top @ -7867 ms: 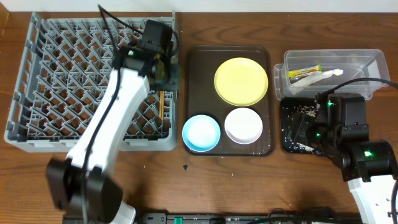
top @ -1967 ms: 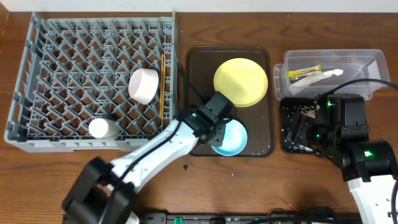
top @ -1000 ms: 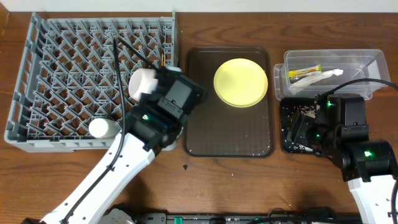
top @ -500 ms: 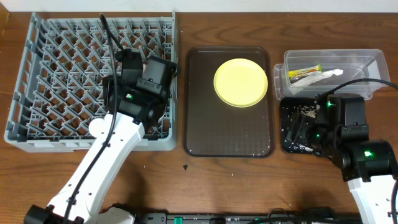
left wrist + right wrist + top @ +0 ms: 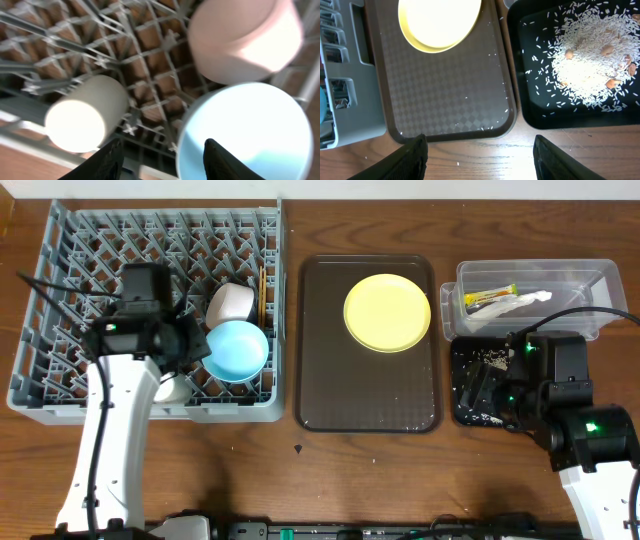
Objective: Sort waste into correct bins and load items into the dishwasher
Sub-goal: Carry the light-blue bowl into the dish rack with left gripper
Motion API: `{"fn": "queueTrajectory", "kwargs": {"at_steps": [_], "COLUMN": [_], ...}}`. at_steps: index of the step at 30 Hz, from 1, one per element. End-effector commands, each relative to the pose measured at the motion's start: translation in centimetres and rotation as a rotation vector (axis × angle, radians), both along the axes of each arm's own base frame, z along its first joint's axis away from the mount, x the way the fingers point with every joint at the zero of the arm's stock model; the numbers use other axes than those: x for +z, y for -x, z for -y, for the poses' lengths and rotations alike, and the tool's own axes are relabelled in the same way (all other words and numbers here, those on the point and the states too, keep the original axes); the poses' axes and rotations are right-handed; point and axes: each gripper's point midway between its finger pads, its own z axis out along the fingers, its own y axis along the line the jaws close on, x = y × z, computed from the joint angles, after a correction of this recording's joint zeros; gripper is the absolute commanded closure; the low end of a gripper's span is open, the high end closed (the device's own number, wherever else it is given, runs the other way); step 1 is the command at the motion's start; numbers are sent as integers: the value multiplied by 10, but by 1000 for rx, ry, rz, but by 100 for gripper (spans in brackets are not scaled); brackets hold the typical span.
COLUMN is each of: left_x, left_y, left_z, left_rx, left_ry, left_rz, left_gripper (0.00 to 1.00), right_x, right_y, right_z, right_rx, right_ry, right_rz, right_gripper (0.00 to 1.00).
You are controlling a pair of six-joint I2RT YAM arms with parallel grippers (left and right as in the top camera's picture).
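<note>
The grey dish rack (image 5: 80, 270) holds the light-blue bowl (image 5: 237, 350), the white bowl (image 5: 230, 304) and the chopsticks (image 5: 262, 290). My left gripper (image 5: 195, 346) is open just left of the blue bowl (image 5: 245, 130), with the bowl's rim between its fingers (image 5: 165, 160). The white bowl (image 5: 245, 40) lies above. The yellow plate (image 5: 387, 311) sits on the brown tray (image 5: 340, 390). My right gripper (image 5: 490, 395) is open and empty (image 5: 485, 160) by the black tray. The clear tub (image 5: 590, 280) holds the green-and-orange wrapper (image 5: 490, 297) and white wrapper (image 5: 527, 300). Rice scraps (image 5: 590, 70) lie in the black tray (image 5: 530, 100).
A white cup (image 5: 168, 388) lies on its side in the rack's front row; it also shows in the left wrist view (image 5: 85, 120). A few rice grains are scattered on the brown tray (image 5: 445, 105). The plate (image 5: 440, 22) is at the tray's far end.
My left arm carried the light-blue bowl from the brown tray into the rack, let it go beside the white bowl, and swung left. The right arm has not moved.
</note>
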Motion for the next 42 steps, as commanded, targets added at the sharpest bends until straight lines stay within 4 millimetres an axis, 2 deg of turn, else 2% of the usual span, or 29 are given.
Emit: {"fn": "queueTrajectory", "kwargs": {"at_steps": [1, 4, 8, 11, 15, 17, 18, 19, 21, 25, 28, 31, 35, 39, 42], "left_x": [-8, -16, -28, -42, -56, -58, -57, -55, -43, 7, 39, 61, 86, 95, 90], "left_y": [4, 5, 6, 7, 3, 1, 0, -1, -4, -14, -14, -6, 12, 12, -4], "left_z": [25, 39, 39, 32, 32, 31, 31, 31, 31, 24, 1, -40, -99, -127, -136], "left_rx": [-76, -139, -149, -138, -132, -132, -131, -123, -116, -123, -77, 28, 193, 274, 225], "left_ry": [210, 290, 293, 259, 266, 265, 265, 267, 268, 207, 58, -169, -505, -681, -770], "left_rz": [-15, -27, -63, -110, -147, -145, -141, -134, -106, 40, 130, 174, 151, 119, 77], "left_gripper": [47, 48, 47, 49, 64, 77, 87, 92, 92, 93, 93, 93, 93, 92, 93], "right_x": [2, 2, 2, 2, 2, 2, 2, 2, 2, 2, 2, 3, 5, 8, 10], "right_y": [-1, -1, -1, -1, -1, -1, -1, -1, -1, -1, -2, -3, -6, -10, -14], "right_z": [1, 1, 1, 1, 1, 1, 1, 1, 1, 1, 1, 1, 1, 0, 0], "right_rx": [-8, -8, -8, -8, -8, -8, -8, -8, -8, -8, -8, -8, -8, -8, -10], "right_ry": [-7, -7, -7, -7, -7, -7, -7, -7, -7, -7, -7, -7, -8, -11, -10], "right_rz": [3, 4, 3, 2, 3, 3, 3, 3, 2, 3, 6, 11, 27, 49, 65], "right_gripper": [34, 35, 35, 35, 35, 35, 35, 35, 35, 35, 35, 35, 34, 34, 33]}}
